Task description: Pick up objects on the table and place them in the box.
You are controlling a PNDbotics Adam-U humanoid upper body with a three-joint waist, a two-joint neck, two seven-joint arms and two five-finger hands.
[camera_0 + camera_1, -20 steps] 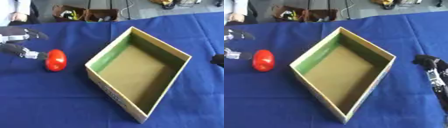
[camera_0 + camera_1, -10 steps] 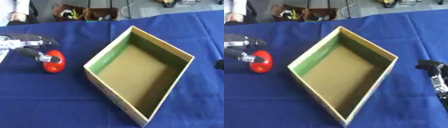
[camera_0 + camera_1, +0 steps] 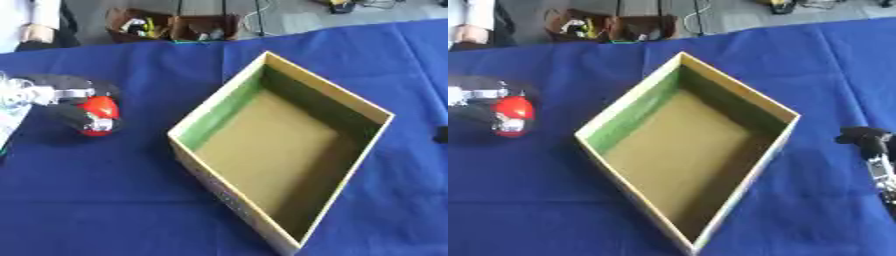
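A red round object (image 3: 100, 111), like a tomato, lies on the blue cloth at the left. My left hand (image 3: 63, 100) comes in from the left edge with its fingers and thumb open round the red object. An open cardboard box (image 3: 282, 145) with a green inner wall stands in the middle, with nothing inside it. My right hand (image 3: 871, 145) shows at the right edge, low beside the box, its fingers hard to make out.
The blue table cloth (image 3: 114, 185) covers the whole table. Beyond the far edge stand brown crates (image 3: 175, 27) with small items. A person's sleeve (image 3: 35, 25) shows at the far left corner.
My left hand has moved right onto the red object with its fingers still open. The right hand has shifted slightly lower at the right edge.
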